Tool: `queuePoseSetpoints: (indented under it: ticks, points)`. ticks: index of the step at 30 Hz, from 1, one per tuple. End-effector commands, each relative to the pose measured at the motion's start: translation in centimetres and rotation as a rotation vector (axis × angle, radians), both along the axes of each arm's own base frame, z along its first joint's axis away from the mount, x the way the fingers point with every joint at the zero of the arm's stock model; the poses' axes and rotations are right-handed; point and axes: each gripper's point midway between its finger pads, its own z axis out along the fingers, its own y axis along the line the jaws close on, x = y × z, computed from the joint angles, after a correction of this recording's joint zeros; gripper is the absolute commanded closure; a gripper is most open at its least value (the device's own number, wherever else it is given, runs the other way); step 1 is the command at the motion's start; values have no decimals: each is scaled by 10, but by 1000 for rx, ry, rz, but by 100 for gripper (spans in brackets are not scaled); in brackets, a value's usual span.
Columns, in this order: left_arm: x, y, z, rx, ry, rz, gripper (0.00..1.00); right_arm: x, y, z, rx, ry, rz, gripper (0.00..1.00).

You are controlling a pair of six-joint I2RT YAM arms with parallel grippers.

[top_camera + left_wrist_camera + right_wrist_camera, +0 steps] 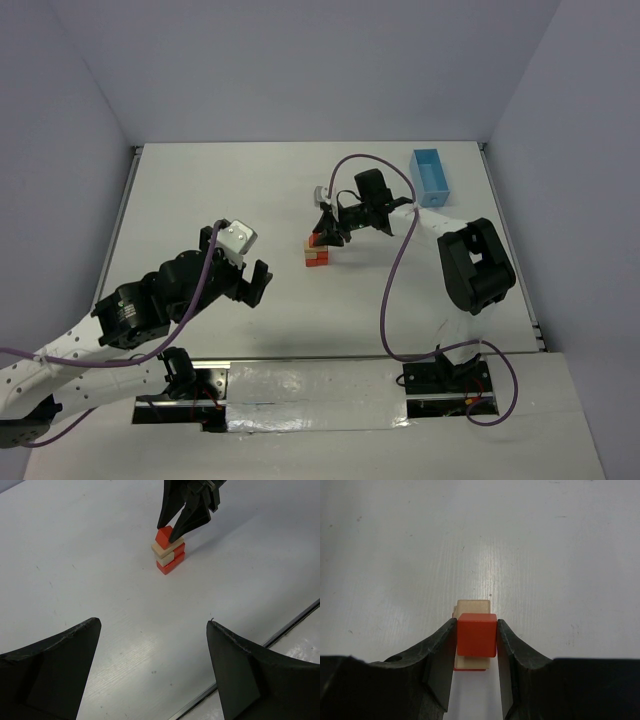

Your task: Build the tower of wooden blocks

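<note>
The wood block tower stands mid-table, a short stack of red-orange and pale tan blocks; it also shows in the left wrist view. My right gripper is shut on the top red block, with a finger against each of its sides, right at the top of the stack. A tan block shows directly beneath it. I cannot tell whether the red block rests on the stack or hangs just above it. My left gripper is open and empty, well short of the tower at the near left.
A light-blue rectangular tray stands at the back right, behind the right arm. The right arm's purple cable loops over the table's right half. The table's metal front edge runs just past the left gripper.
</note>
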Motion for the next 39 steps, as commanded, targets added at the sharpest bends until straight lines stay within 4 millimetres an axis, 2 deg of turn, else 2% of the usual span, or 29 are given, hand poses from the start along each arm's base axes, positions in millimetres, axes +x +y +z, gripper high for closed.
queuePoseSetpoints:
  ticks: [1,10,26,28,37,38,39]
  points:
    - [2,-2,10,-38,-35,-7,0,-1,8,13,21,-37,30,76]
    - [2,-3,10,-37,-35,-11,0,-3,9,12,13,-34,35,72]
    - [1,-5,10,-38,-34,-25,0,1,8,8,3,-25,19,70]
    - [0,-5,9,-37,-32,-28,0,0,8,8,2,-27,20,64]
    - [0,-5,10,-40,-33,-31,0,2,7,7,3,-23,12,63]
    - [0,-5,9,-39,-32,-31,0,2,7,8,4,-23,11,57]
    - [0,-5,9,-39,-32,-31,1,1,8,8,3,-23,13,56]
